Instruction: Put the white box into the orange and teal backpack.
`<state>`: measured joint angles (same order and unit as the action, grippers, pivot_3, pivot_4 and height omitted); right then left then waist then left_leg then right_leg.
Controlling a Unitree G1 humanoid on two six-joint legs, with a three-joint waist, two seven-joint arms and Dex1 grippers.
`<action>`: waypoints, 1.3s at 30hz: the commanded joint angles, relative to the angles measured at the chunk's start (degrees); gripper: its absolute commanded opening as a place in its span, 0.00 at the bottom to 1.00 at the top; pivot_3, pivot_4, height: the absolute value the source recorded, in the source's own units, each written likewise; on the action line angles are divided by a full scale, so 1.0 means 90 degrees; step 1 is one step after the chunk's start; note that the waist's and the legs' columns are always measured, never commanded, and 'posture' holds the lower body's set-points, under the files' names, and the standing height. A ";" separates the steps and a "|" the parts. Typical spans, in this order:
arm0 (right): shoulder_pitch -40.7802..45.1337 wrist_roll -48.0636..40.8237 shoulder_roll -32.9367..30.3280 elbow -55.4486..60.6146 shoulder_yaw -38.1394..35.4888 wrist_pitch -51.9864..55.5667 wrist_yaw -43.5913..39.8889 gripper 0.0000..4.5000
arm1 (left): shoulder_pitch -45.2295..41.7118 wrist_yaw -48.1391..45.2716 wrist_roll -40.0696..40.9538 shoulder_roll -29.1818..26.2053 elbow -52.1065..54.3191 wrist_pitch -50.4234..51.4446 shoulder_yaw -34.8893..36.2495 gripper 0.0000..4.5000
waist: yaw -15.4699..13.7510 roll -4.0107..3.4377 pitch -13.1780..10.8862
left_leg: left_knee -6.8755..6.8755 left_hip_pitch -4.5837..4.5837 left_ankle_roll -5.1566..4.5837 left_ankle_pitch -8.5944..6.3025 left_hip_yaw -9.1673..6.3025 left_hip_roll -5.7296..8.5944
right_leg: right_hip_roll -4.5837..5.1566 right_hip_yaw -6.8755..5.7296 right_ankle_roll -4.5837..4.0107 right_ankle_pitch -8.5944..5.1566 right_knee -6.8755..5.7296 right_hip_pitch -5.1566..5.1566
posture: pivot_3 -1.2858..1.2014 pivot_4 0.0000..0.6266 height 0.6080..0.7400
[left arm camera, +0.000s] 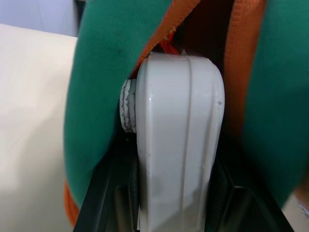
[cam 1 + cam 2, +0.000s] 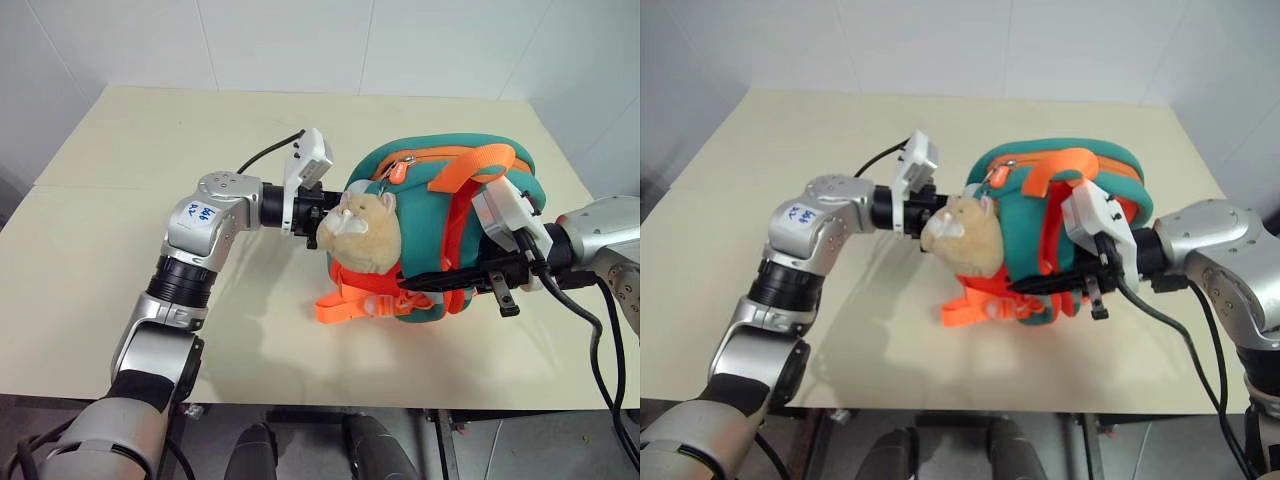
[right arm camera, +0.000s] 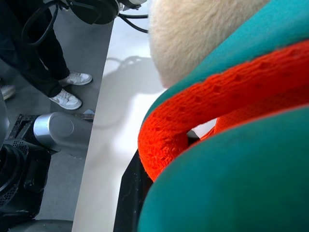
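Note:
The orange and teal backpack (image 2: pixel 425 180) stands upright on the table with a tan plush cat (image 2: pixel 362 232) hanging at its front. My right gripper (image 2: pixel 420 282) reaches in from the right, shut on the backpack's lower edge by an orange strap (image 3: pixel 169 130). In the left wrist view, my left gripper (image 1: pixel 174 208) is shut on the white box (image 1: pixel 176 145). The box's far end sits between the teal and orange edges of the backpack's opening. From the head views the plush cat partly hides the box and the left fingers.
The beige table (image 2: pixel 120 200) has free room to the left of and behind the backpack. Loose orange straps with buckles (image 2: pixel 345 305) lie by the front of the backpack. A person's legs and white shoes (image 3: pixel 67 94) stand on the floor beside the table.

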<state>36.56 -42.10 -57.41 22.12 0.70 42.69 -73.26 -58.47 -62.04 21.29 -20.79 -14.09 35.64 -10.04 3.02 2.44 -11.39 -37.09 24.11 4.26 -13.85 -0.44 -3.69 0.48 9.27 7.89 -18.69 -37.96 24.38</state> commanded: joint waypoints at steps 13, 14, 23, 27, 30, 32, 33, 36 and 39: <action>0.0058 -0.0048 0.0021 0.0119 -0.0130 -0.0018 0.0118 0.00 | -0.0620 -0.0236 -0.0781 0.0430 -0.0732 -0.0611 -0.0528 0.45 | -0.0008 0.0000 0.0000 | 0.0002 0.0000 -0.0001 0.0000 0.0000 0.0001 | -0.0001 0.0001 0.0001 0.0001 0.0005 -0.0001 | 0.52 0.24 1.00; 0.0066 -0.0046 0.0026 0.0117 -0.0124 -0.0018 0.0130 0.00 | -0.0661 -0.0275 -0.0758 0.0409 -0.0672 -0.0569 -0.0511 0.50 | -0.0006 0.0000 0.0000 | 0.0004 0.0000 -0.0001 0.0000 0.0000 0.0001 | -0.0002 0.0002 0.0000 0.0001 0.0006 -0.0001 | 0.52 0.24 1.00; 0.0160 0.0044 0.0039 -0.0012 -0.0070 -0.0046 0.0141 0.00 | -0.1174 -0.0644 -0.0552 -0.0348 -0.0256 -0.0350 -0.0071 0.99 | 0.0028 -0.0007 -0.0005 | 0.0010 0.0001 -0.0001 0.0000 0.0000 0.0001 | -0.0004 0.0005 0.0000 0.0000 0.0005 0.0003 | 0.52 0.24 1.00; 0.0217 0.0121 0.0052 -0.0094 -0.0020 -0.0066 0.0133 0.00 | -0.1136 -0.0967 -0.0381 -0.0802 0.0002 -0.0189 0.0089 0.99 | 0.0011 -0.0010 -0.0007 | 0.0010 0.0003 -0.0001 0.0000 0.0000 0.0001 | -0.0003 0.0005 0.0000 0.0000 0.0007 0.0006 | 0.52 0.24 1.00; 0.0242 0.0175 0.0073 -0.0142 0.0031 -0.0089 0.0147 0.00 | -0.0961 -0.1121 -0.0281 -0.1105 0.0083 -0.0198 0.0281 0.99 | 0.0007 -0.0010 -0.0007 | 0.0008 0.0004 -0.0001 0.0000 0.0000 0.0001 | -0.0002 0.0005 0.0000 0.0000 0.0007 0.0005 | 0.52 0.24 1.00; 0.0246 0.0208 0.0086 -0.0166 0.0058 -0.0105 0.0148 0.00 | -0.0847 -0.1233 -0.0148 -0.1262 0.0125 -0.0088 0.0403 0.99 | 0.0017 -0.0010 -0.0007 | 0.0007 0.0003 -0.0001 0.0000 0.0000 0.0000 | -0.0002 0.0005 0.0000 0.0000 0.0005 0.0005 | 0.52 0.24 1.00; 0.0237 0.0216 0.0096 -0.0160 0.0060 -0.0102 0.0156 0.00 | -0.0748 -0.1298 0.0031 -0.1365 0.0209 0.0011 0.0576 0.99 | 0.0016 -0.0010 -0.0007 | 0.0007 0.0003 -0.0001 0.0000 0.0000 0.0000 | -0.0003 0.0004 0.0000 0.0000 0.0004 0.0005 | 0.52 0.24 1.00; 0.0199 0.0232 0.0138 -0.0158 0.0053 -0.0082 0.0185 0.00 | -0.0388 -0.1441 0.0619 -0.1665 0.0580 0.0424 0.1145 0.99 | 0.0041 -0.0011 -0.0007 | 0.0007 0.0002 -0.0001 0.0000 0.0001 -0.0001 | -0.0003 0.0005 0.0000 0.0000 0.0002 0.0005 | 0.52 0.24 1.00; 0.0080 0.0332 0.0248 -0.0200 0.0092 -0.0162 0.0254 0.00 | 0.0101 -0.1128 0.1309 -0.1778 0.1422 0.0994 0.1682 0.99 | 0.0042 -0.0012 -0.0007 | 0.0009 0.0002 -0.0001 0.0000 -0.0001 -0.0005 | -0.0003 0.0003 -0.0002 -0.0001 -0.0002 0.0007 | 0.52 0.24 1.00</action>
<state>37.56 -39.71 -55.54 19.94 1.94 42.35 -71.49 -57.81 -73.51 28.34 -36.52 -7.24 41.81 1.70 3.40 2.34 -11.46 -37.03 24.14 4.25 -13.86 -0.46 -3.74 0.45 9.26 7.87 -18.70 -37.98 24.44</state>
